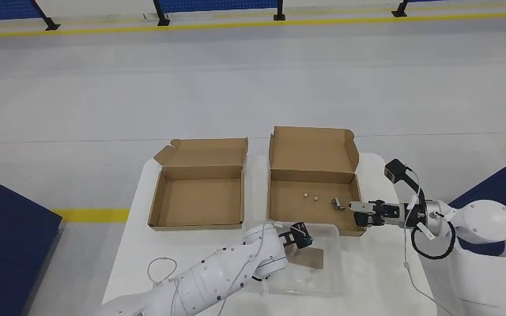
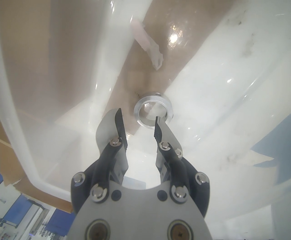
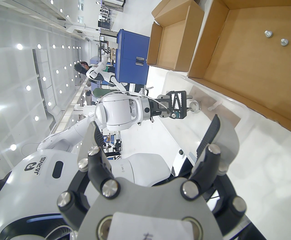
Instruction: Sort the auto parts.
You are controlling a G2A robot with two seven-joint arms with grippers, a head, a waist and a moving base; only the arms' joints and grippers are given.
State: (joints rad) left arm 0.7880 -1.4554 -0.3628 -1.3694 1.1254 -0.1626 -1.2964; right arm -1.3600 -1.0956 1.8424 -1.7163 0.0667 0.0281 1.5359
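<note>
In the clear tray [image 2: 216, 91], the left gripper [image 2: 137, 114] holds its fingers [image 2: 120, 127] half-spread. The metal ring [image 2: 154, 96] lies flat just ahead, one tip at its rim. Farther off, around two o'clock, the right gripper [image 1: 354, 207] hangs wide open.

Bright silver on the metal ring [image 2: 152, 110], set against a plain brown cardboard sheet [image 2: 181, 13] and the milky, see-through white of the plastic bin [image 2: 227, 68], at 5 o'clock on the white worktop [image 1: 134, 245]. Black ribbed pads [image 2: 119, 127] and grey metal plate on the jaws of the left gripper [image 2: 137, 116]. Plain brown for the left box [image 1: 198, 201] at 10 o'clock and the right box [image 1: 292, 201] at 1 o'clock, with silver studs [image 3: 268, 34] inside the latter. Pale grey floor [image 1: 237, 79] beyond, crossed by a yellow line [image 1: 237, 25].
</note>
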